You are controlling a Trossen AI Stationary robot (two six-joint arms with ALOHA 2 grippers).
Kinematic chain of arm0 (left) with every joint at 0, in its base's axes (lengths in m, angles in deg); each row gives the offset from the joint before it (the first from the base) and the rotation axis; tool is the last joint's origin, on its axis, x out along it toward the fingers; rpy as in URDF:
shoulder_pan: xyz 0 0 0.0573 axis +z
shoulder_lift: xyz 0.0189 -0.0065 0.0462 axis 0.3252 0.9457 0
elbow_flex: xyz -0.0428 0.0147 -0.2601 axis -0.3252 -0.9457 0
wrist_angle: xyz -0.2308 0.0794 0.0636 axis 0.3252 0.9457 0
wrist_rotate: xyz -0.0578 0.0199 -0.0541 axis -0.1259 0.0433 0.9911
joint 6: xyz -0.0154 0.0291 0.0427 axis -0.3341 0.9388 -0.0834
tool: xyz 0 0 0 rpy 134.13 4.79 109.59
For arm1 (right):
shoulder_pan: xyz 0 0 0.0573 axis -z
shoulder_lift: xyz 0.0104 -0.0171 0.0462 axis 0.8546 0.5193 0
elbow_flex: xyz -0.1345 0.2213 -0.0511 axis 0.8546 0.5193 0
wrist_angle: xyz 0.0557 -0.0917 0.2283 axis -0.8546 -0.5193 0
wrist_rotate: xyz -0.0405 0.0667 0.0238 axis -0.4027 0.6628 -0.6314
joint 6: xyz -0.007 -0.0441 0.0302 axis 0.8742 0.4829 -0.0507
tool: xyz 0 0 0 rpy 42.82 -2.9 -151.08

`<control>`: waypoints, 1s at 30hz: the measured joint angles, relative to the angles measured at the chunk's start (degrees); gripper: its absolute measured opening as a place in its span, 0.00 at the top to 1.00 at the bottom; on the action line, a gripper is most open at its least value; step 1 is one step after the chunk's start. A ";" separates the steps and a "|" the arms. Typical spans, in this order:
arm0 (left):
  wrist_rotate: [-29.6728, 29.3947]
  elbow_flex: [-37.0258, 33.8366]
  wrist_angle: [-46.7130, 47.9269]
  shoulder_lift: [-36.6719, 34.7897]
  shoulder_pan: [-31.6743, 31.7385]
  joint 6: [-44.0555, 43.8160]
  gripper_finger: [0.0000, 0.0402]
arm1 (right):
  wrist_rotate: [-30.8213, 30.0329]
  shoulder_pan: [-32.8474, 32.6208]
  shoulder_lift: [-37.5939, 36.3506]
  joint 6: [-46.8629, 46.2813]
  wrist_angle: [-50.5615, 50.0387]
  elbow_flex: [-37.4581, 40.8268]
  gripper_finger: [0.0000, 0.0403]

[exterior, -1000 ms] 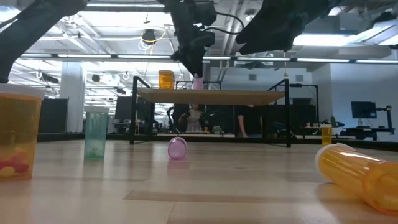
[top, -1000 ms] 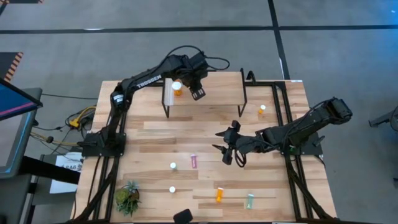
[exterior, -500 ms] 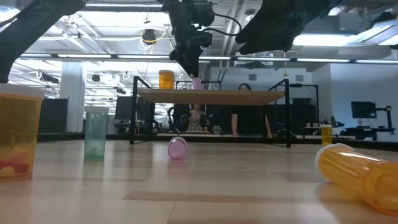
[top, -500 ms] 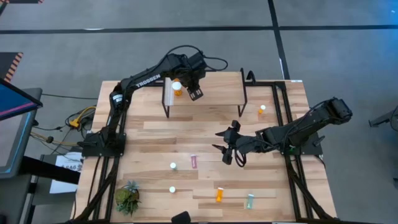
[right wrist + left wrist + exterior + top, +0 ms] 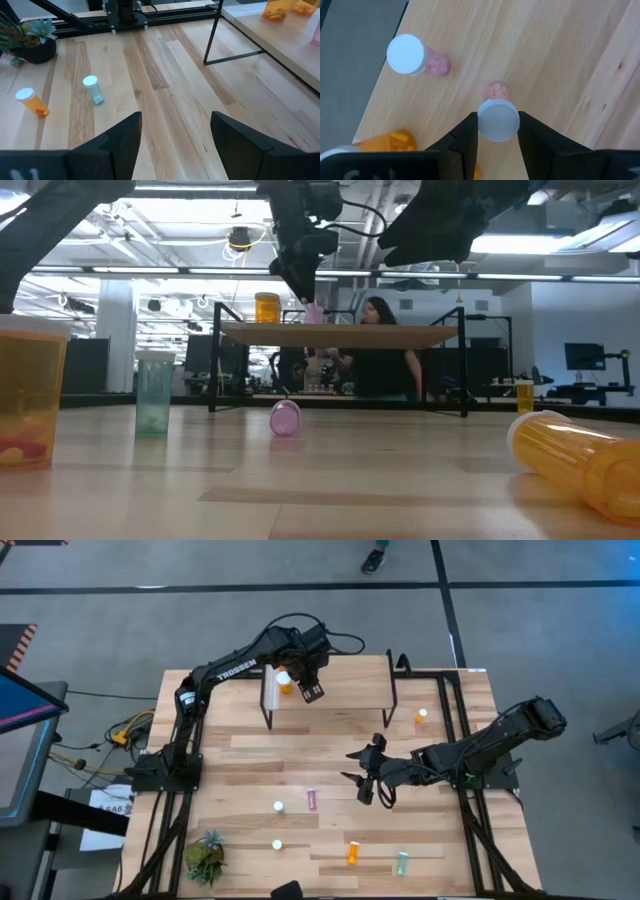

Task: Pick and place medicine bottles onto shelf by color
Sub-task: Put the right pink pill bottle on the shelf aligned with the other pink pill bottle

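Left gripper is over the shelf, toward its 9 o'clock end, with its two fingers closed against the white cap of a pink bottle. The bottle stands upright with its base at the shelf top; whether it rests there fully cannot be told. A second pink bottle stands close by on the same shelf near the edge, apart from the held one. An orange bottle stands upright on the shelf beside them, closest to the white strip.

Right gripper hangs above the middle of the surface, jaws spread wide and holding nothing. Its wrist view looks across the wood past the shelf leg.

Remaining bottles on the surface, read on the overhead view with the shelf at 12 o'clock:
- A small orange bottle stands at 2 o'clock, outside the shelf's right legs.
- A pink bottle lies on its side just below centre.
- Two upright bottles show white caps at 7 o'clock, one above the other; the upper one is pale green, the lower one orange.
- An orange bottle and a pale green bottle sit at 5 o'clock, side by side.

A potted plant occupies the 7 o'clock corner. A person stands in the room beyond the shelf.
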 joint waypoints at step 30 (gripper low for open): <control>0.44 0.06 -1.61 0.07 0.00 0.60 0.74 | 0.00 0.07 0.00 0.07 0.10 0.00 0.35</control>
